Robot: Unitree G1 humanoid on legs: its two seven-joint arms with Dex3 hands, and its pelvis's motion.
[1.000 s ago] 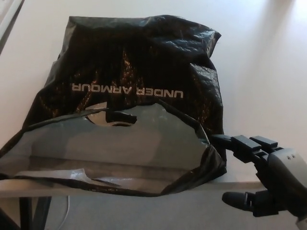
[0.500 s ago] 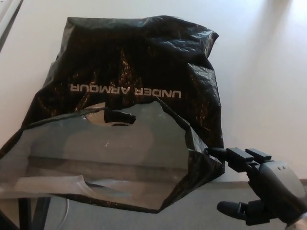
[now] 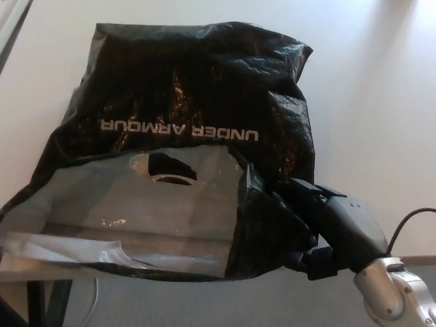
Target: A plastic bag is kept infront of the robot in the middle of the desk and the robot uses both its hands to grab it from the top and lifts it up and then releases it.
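A black plastic bag with white "UNDER ARMOUR" lettering lies on the white desk. Its mouth faces me and gapes, showing the grey inside and a cut-out handle hole. My right hand comes in from the lower right and presses against the right rim of the mouth. The fingers lie over the rim and the thumb sits under it, still spread apart, with the crumpled rim between them. My left hand does not show.
The desk's front edge runs just under the bag's mouth, which hangs slightly over it. Grey floor lies below. A black cable loops near my right wrist. A pale strip lies at the far left corner.
My right hand has moved left and down from beside the bag onto its right rim. The rim has folded inward, narrowing the mouth. The rest of the bag stays put.
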